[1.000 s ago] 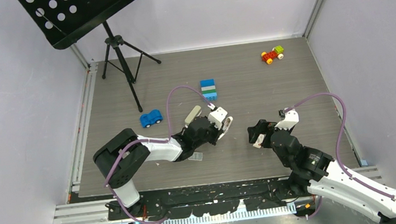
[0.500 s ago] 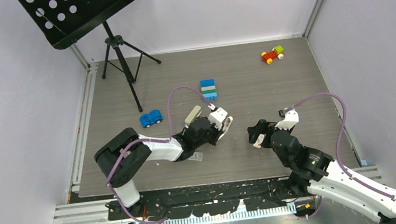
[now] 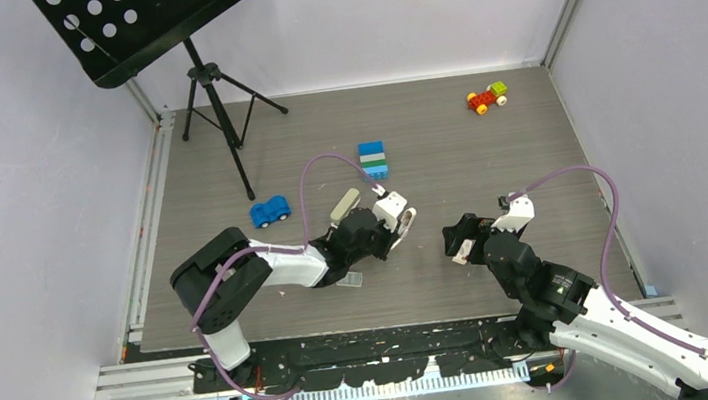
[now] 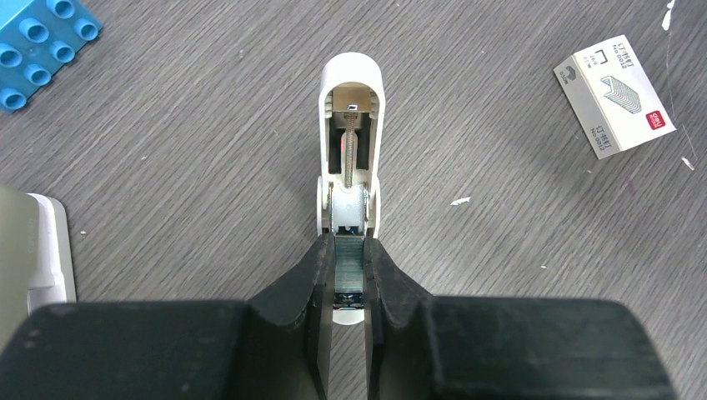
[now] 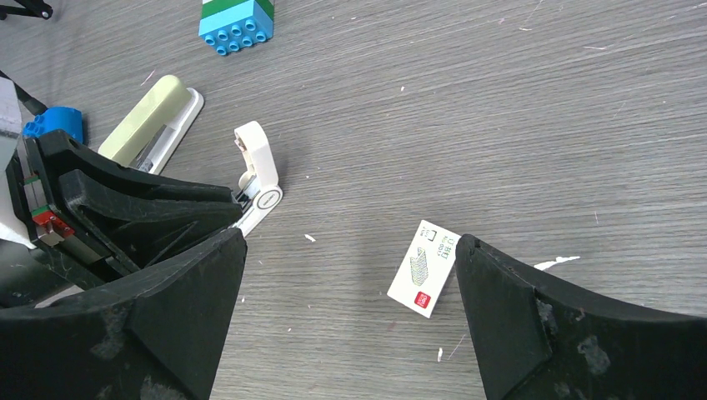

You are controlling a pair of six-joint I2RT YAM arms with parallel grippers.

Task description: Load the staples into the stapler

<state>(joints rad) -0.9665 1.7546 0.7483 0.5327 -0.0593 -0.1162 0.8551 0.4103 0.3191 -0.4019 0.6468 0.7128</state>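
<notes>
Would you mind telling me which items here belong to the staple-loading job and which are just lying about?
For the job: silvery-grey staple strip, held in the left gripper; slim beige-and-white stapler; small white red-marked staple box.

Lying about: blue toy car; blue, white and green brick stack; red-yellow-green brick car; black music stand; white spring-fitted clip piece (role unclear).

I see the stapler [image 5: 152, 111], beige top over white base, flat on the table [image 5: 500, 100]; the staples [image 4: 350, 271], a silvery strip, sit pinched in the left end effector [image 4: 348, 243].
</notes>
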